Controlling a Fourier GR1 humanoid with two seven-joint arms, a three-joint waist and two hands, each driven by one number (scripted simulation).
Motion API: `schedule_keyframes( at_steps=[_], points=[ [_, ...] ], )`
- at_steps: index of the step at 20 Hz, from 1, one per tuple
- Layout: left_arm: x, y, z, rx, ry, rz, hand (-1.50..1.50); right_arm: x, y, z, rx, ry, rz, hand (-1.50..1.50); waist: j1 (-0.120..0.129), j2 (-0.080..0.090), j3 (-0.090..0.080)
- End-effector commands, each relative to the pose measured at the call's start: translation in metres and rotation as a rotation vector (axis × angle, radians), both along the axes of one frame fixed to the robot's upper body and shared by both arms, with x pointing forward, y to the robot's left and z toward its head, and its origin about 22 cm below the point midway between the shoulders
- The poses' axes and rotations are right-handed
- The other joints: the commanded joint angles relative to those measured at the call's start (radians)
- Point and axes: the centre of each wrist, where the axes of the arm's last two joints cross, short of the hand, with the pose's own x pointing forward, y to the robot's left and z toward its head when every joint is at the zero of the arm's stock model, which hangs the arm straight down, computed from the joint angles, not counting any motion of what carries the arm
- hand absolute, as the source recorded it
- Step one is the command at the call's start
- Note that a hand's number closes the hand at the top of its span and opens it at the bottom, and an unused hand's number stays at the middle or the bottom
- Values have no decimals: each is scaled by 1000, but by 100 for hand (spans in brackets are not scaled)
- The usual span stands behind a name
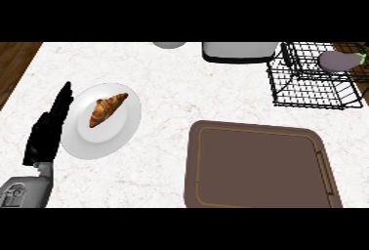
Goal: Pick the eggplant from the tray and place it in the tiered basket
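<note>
- Eggplant (340, 61) already lies in the tiered basket (314, 78), far right of the left hand (49, 129); tray (261, 166) bare.
- Left hand rests open beside the plate (79, 141); right hand unseen.
- Eggplant likely light, smooth, slippery: best held round its middle.

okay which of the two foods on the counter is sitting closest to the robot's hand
The croissant, lying on the white plate right beside the left hand. The eggplant sits far off in the wire basket.

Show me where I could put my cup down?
Bare counter lies between the white plate and the brown tray, and above the tray. The tray itself holds nothing. It is crowded by the tiered basket and the left hand.
</note>
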Motion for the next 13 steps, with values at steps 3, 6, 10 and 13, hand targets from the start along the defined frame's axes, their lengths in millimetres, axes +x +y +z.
schedule_keyframes(
  at_steps=[3, 6, 10, 13],
  points=[
    [-6, 10, 6, 4, 6, 24, 0, -44, -62, 14, 148, 28, -46, -150, -10, -3, 0],
    [2, 6, 5, -9, 11, 18, 0, -83, -102, -1, 169, 55, -21, -150, -25, -3, 1],
    [-10, 13, 11, 6, 14, 32, 0, -134, -142, -5, 176, 14, -17, -150, -22, -5, 1],
    [6, 13, 17, -6, 8, 34, 0, -157, -160, -3, 216, -41, 16, -150, -19, -1, 1]
  ],
)
